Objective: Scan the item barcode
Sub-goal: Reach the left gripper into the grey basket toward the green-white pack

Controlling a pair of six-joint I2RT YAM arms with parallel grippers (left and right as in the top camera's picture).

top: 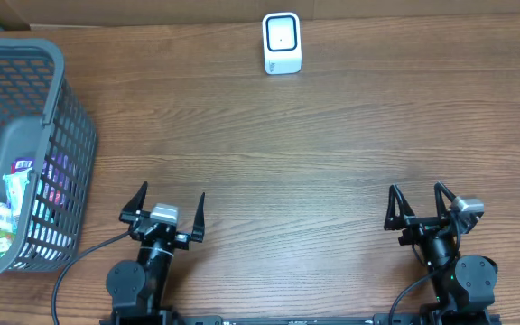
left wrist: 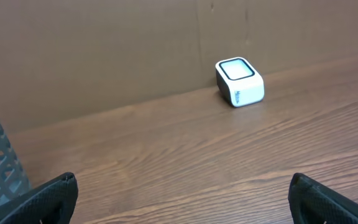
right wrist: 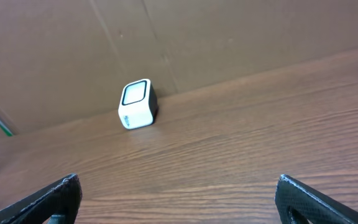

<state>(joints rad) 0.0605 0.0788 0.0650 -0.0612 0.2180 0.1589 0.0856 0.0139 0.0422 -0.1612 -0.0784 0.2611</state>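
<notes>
The left hand (top: 170,200) and right hand (top: 417,194) gape empty above the brown wooden tabletop (top: 332,144), well apart from the white cube-shaped scanner (top: 282,42).

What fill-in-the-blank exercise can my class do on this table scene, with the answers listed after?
The packaged items lie inside the grey ____. That container sits on the robot's ____ side. The left gripper and the right gripper both have jaws that are ____. The small scanner is ____ in colour.
Missing words: basket; left; open; white.
</notes>
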